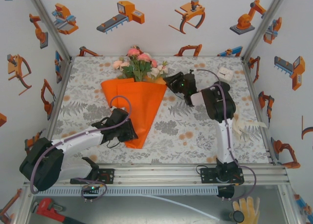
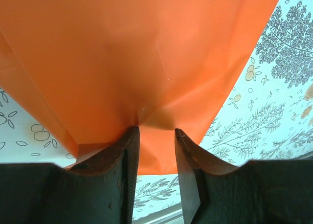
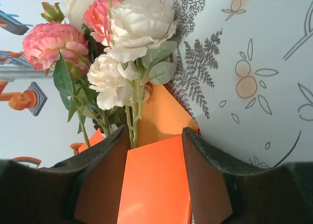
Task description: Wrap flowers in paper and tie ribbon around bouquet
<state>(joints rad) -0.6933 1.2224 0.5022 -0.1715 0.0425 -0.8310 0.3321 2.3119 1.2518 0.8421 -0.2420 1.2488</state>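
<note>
On your left, the left end effector [image 2: 156, 134] is partly open at the narrow lower end of the paper [image 1: 139, 104], which puckers where the fingertips meet it. The paper is already folded into a cone lying in the middle of the counter [image 1: 190, 128], point towards you. The flowers [image 1: 141, 61] poke out of its wide far end, so you can judge the wrapping largely done. Just to the right, the right end effector [image 3: 156, 136] has its jaws apart over the cone's upper right corner, with a flap of paper and some stems between them. You cannot tell whether they press on it. At the far right edge of the counter lies what looks to be the ribbon [image 1: 243, 126], well apart from the cone, so the tying is not yet done. You have one bunch of flowers, one sheet of paper, one ribbon.
</note>
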